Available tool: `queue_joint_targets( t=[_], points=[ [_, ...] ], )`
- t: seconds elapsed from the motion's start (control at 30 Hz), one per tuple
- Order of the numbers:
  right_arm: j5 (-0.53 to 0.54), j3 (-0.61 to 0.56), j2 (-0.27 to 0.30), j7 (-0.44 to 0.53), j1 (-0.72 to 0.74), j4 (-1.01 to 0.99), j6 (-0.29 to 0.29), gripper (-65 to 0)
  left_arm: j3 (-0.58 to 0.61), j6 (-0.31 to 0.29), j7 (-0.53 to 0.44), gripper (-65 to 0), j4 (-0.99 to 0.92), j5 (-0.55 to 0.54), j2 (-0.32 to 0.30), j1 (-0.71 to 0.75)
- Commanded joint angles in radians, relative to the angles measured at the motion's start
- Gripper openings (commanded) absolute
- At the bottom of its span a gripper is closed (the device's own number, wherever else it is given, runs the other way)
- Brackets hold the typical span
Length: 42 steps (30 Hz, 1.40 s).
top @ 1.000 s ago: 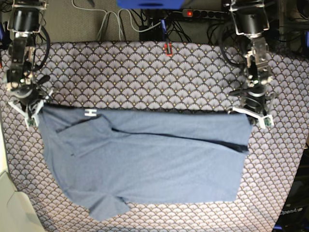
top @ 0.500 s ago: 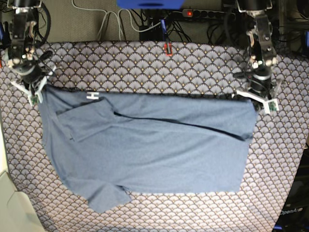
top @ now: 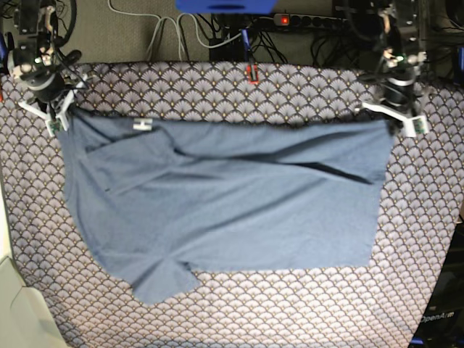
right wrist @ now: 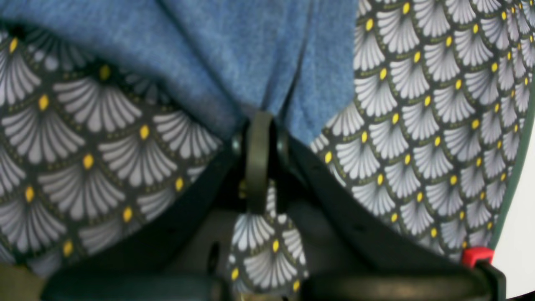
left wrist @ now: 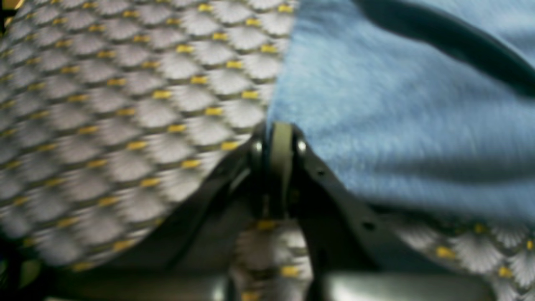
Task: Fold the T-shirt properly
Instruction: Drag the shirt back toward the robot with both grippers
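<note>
The grey-blue T-shirt (top: 225, 203) lies spread on the scallop-patterned tablecloth (top: 217, 94), plain side up, with its white neck label (top: 143, 124) at the far edge and one sleeve (top: 163, 279) at the near left. My left gripper (top: 392, 119) is shut on the shirt's far right corner; the left wrist view shows its jaws closed on the blue cloth (left wrist: 376, 117) at its tip (left wrist: 281, 138). My right gripper (top: 58, 116) is shut on the far left corner, also seen in the right wrist view (right wrist: 259, 125) pinching the cloth (right wrist: 250, 54).
A power strip (top: 304, 20) and cables (top: 181, 36) lie on the floor beyond the table's far edge. A small red object (top: 253, 73) sits at the far middle of the tablecloth. A white surface (top: 18, 312) stands at the near left.
Both grippers have moved toward the far edge of the table, dragging the shirt's far edge with them. The shirt has slid away and stretched flatter.
</note>
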Motion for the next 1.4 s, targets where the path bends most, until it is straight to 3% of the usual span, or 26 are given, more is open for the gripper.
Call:
queue_joint_targets(
  t=[0.0, 0.07, 0.2, 0.3, 1.27, 1.37],
  points=[
    [-0.003, 0.022, 0.014, 0.003, -0.016, 0.014, -0.006, -65.0, -0.015, 0.009, -0.026, -64.4, 0.021, -0.008, -0.018, 0.003],
    [-0.003, 0.043, 0.014, 0.003, -0.023, 0.014, 0.005, -65.0, -0.038, 0.009, -0.026, -64.4, 0.021, -0.006, -0.018, 0.017],
    [-0.003, 0.103, 0.008, 0.003, -0.04, 0.014, 0.113, -65.0, -0.051, 0.009, -0.026, -64.4, 0.021, -0.005, -0.018, 0.023],
    [-0.003, 0.114, 0.008, 0.003, -0.043, 0.014, 0.145, -65.0, -0.049, 0.009, -0.026, -64.4, 0.021, -0.006, -0.018, 0.023],
    [-0.003, 0.152, -0.01, -0.002, -0.074, 0.014, 0.148, -65.0, -0.052, 0.009, -0.026, -64.0, 0.013, -0.011, -0.016, 0.076],
    [-0.003, 0.185, -0.012, -0.006, -0.074, 0.014, 0.189, -65.0, -0.052, 0.009, -0.026, -64.0, 0.01, -0.011, -0.016, 0.076]
  ],
)
